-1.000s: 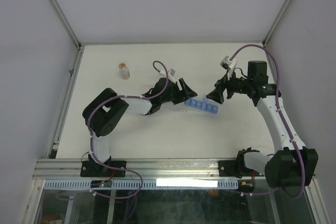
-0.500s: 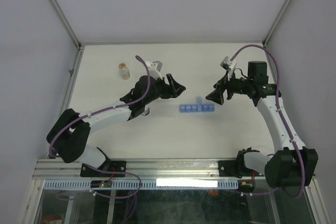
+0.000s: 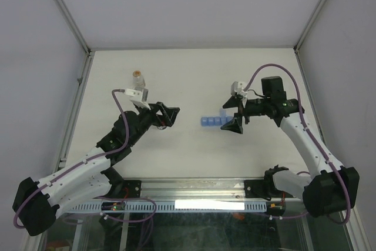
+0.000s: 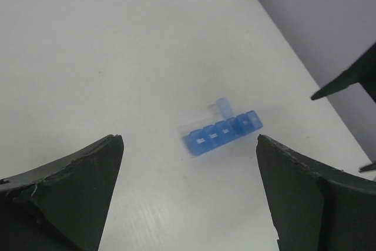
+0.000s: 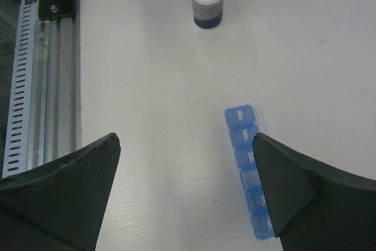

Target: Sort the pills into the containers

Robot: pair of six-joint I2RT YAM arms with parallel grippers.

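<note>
The containers are a blue translucent strip of joined compartments lying flat mid-table. In the left wrist view the containers have one lid standing open. My left gripper is open and empty, a short way left of the strip; the left gripper frames it from a distance. My right gripper is open at the strip's right end. In the right wrist view the right gripper has the containers beside its right finger. No loose pills are in view.
A small clear bottle with tan contents stands at the back left, and a different, white bottle shows far ahead of the right gripper. An aluminium rail runs along the table's near edge. White walls enclose the table on three sides.
My left arm has pulled back left and toward the near edge, away from the strip, its jaws wider. My right gripper has moved down-left to the strip's right end and opened wider.
</note>
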